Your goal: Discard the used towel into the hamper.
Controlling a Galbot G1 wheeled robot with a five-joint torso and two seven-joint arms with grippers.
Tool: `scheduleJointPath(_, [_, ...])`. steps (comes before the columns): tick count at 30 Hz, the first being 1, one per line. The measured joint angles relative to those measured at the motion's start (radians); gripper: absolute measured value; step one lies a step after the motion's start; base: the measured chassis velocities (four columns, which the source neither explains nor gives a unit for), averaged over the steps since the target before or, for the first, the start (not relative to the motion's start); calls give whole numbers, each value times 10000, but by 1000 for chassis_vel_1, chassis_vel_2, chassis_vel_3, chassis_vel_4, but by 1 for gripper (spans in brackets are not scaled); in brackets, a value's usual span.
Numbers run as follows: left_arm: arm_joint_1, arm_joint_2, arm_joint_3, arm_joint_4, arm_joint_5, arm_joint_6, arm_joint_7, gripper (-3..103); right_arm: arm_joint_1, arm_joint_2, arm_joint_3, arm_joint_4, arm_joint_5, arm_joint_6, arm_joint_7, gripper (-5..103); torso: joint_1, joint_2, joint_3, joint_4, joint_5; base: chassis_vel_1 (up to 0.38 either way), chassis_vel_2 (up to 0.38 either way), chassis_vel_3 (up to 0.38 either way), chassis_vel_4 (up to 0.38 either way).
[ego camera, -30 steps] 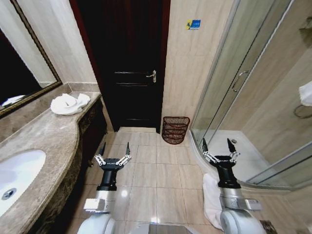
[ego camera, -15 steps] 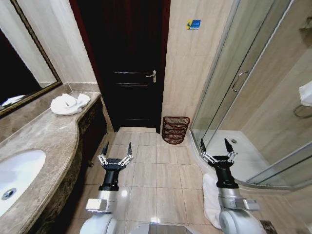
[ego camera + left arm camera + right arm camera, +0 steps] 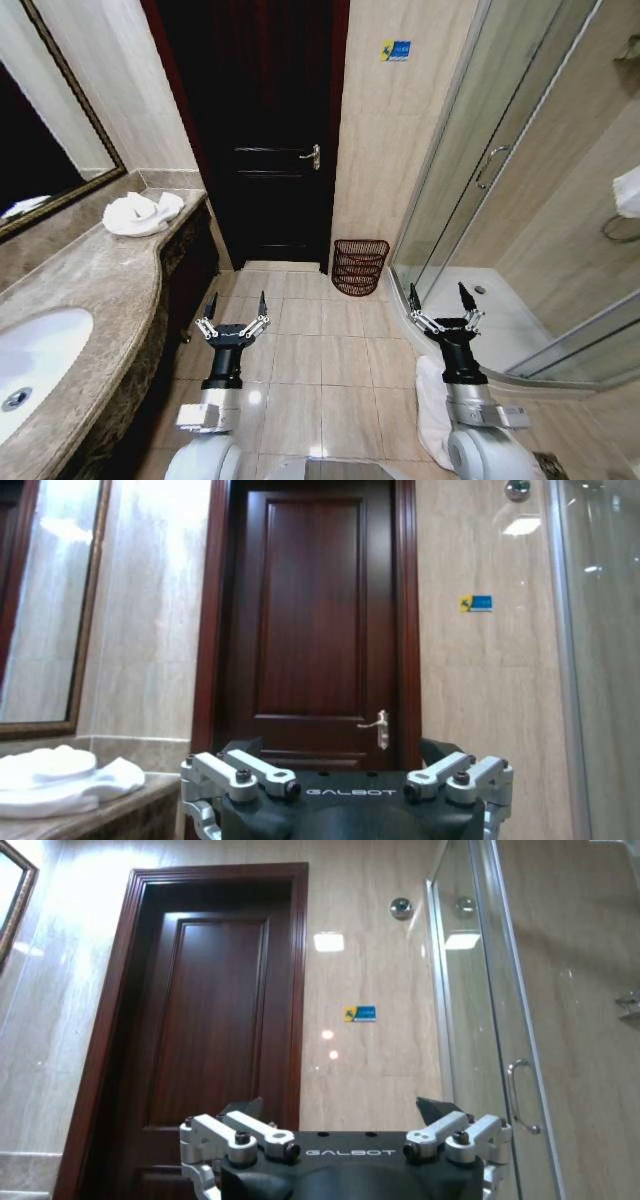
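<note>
Hamper point(image 3: 360, 266): a small round basket of dark reddish-brown open weave with see-through sides, standing upright on the tiled floor against the wall — sitting well beyond both sets of open jaws, between their lines.

Towel point(image 3: 143, 213): a white crumpled heap, lying on the marble counter's far end — resting well apart from the left jaws, off to their left and beyond.
</note>
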Motion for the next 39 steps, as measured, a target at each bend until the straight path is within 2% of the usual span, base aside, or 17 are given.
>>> scheduleJointPath(23, [163,1,150,80,-18,-93,158,100,276,-336,186,99,314,-296,192,100,7,-4,3,1,1,-156,164,158,-162])
scheduleJointPath(34, [179,1,210,256,123,-183,431,100,617,-556,116,-315,521,-320,148,100,3,-2,1,0,1,-161,156,158,-164])
scheduleJointPath(39, [19,1,144,481,24,-219,510,100,733,-461,15,-631,168,2,308,100,16,-5,5,1,0,-174,187,169,-188])
